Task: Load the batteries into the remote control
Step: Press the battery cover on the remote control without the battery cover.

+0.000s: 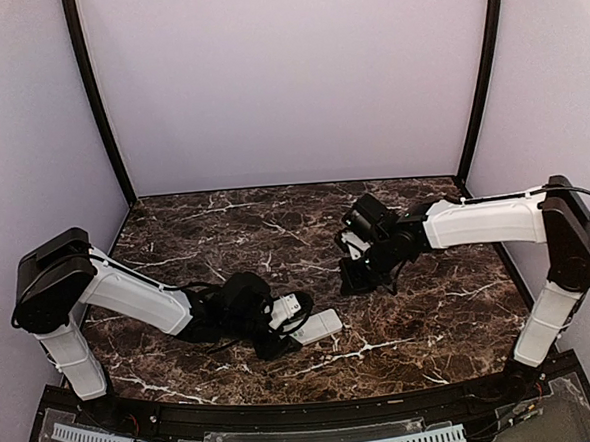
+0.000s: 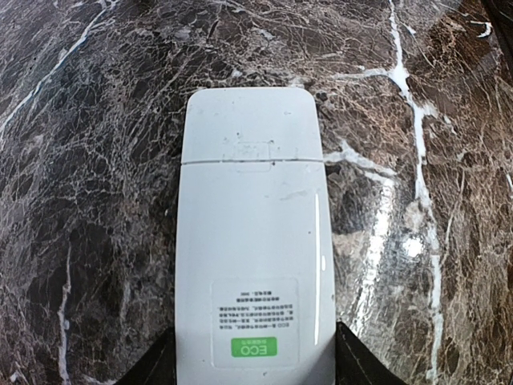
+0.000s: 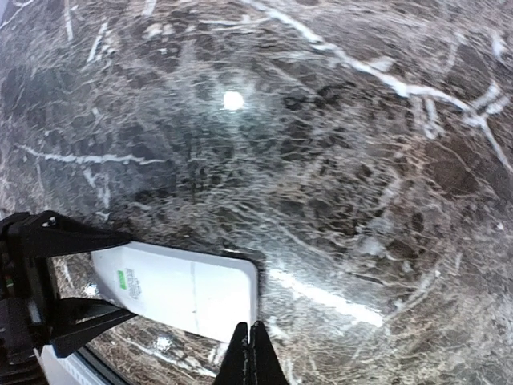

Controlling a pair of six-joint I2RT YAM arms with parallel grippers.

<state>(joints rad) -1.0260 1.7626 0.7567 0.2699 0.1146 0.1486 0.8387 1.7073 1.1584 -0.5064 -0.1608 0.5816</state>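
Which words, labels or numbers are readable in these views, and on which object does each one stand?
"ECO": white letters on a green patch, upside down in the left wrist view, on the sticker on the back of the remote control.
Fine print above the patch on the same sticker: too small to read.
Right wrist view: the sticker shows, but nothing on it is legible.
No other text is visible.

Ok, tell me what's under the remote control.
The remote control lies back-up, flat on the marble table, its sides held between the fingers of the left hand. Only tabletop shows around it. The button face underneath is covered, so it cannot be seen.
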